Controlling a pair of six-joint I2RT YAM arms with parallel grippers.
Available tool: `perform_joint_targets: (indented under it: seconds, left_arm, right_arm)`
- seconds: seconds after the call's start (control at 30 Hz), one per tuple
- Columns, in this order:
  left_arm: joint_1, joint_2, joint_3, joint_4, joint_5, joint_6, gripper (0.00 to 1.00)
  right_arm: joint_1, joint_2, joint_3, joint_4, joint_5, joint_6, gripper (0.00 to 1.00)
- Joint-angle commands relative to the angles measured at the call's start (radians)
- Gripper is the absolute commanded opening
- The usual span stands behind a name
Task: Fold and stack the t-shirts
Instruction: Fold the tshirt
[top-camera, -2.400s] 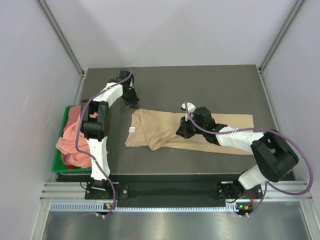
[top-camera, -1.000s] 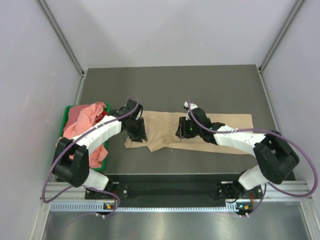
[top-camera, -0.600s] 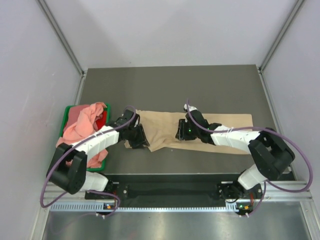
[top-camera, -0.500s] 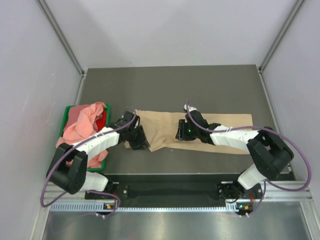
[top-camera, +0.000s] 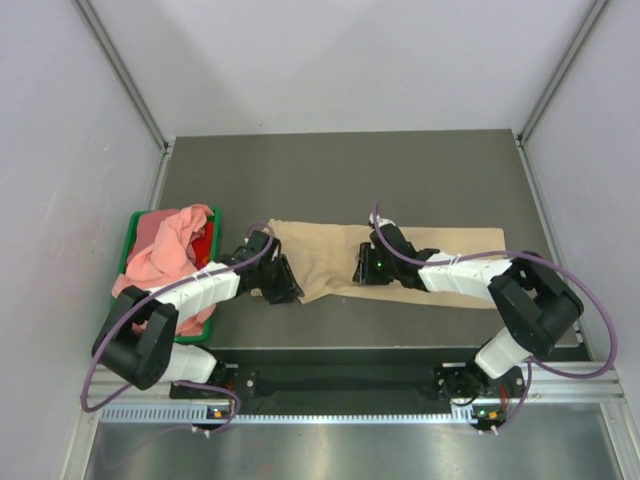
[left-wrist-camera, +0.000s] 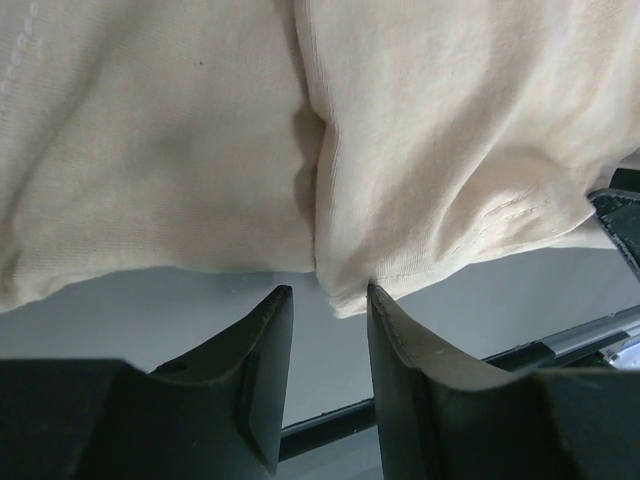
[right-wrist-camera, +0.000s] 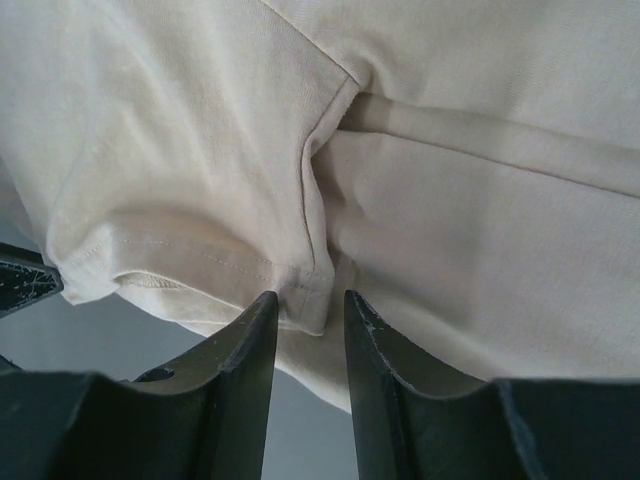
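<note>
- left claw (left-wrist-camera: 328, 290): low over the table (top-camera: 400, 180), jaws apart with a clear gap, bare table showing between them, nothing clamped.
- tan t-shirt (top-camera: 320, 250) lies flat just ahead of the left claw. its near hem runs across right at the fingertips.
- 1 bulged fold of that hem pokes down toward the gap, nearer the right-hand finger.
- top view: the shirt spreads away to the right of the left claw, which sits at the cloth's near edge.
- right claw (right-wrist-camera: 310, 297): jaws parted only a little, narrow gap.
- a sleeve hem corner of the tan t-shirt sits right at the gap between its 2 fingertips. the rest of the cloth spreads ahead and to both sides of the claw.
- that hem is not pinched, only at the tips.
- the 2 claws are well apart, with a stretch of tan shirt between them.
- pink t-shirts (top-camera: 165, 250) are heaped in the green bin (top-camera: 127, 240), off to the left of the left claw, apart from it and beside its arm.
</note>
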Motion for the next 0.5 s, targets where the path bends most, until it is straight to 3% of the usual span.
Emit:
perform_joint_targets:
  seconds: [0.0, 0.13, 0.2, 0.3, 0.33, 0.47]
  left_arm:
    - [-0.004, 0.007, -0.002, 0.062, -0.021, -0.034, 0.41]
    - [-0.004, 0.023, -0.003, 0.073, -0.007, -0.037, 0.36]
    - [-0.005, 0.021, -0.005, 0.067, 0.002, -0.036, 0.22]
    - [-0.005, 0.011, 0.016, 0.008, 0.001, -0.036, 0.00]
    - [-0.005, 0.006, 0.030, -0.022, -0.013, -0.031, 0.00]
    - [-0.007, -0.034, 0.119, -0.140, -0.053, -0.022, 0.00]
  right_arm:
    - [0.015, -0.007, -0.007, 0.053, -0.016, 0.017, 0.33]
    - [0.015, -0.009, -0.006, 0.054, -0.026, 0.020, 0.33]
    - [0.015, -0.012, -0.004, 0.056, -0.033, 0.021, 0.31]
    - [0.014, -0.023, -0.001, 0.054, -0.049, 0.021, 0.15]
    - [0.015, -0.030, 0.002, 0.053, -0.050, 0.020, 0.08]
    - [0.015, -0.087, 0.023, 0.036, -0.040, 0.006, 0.00]
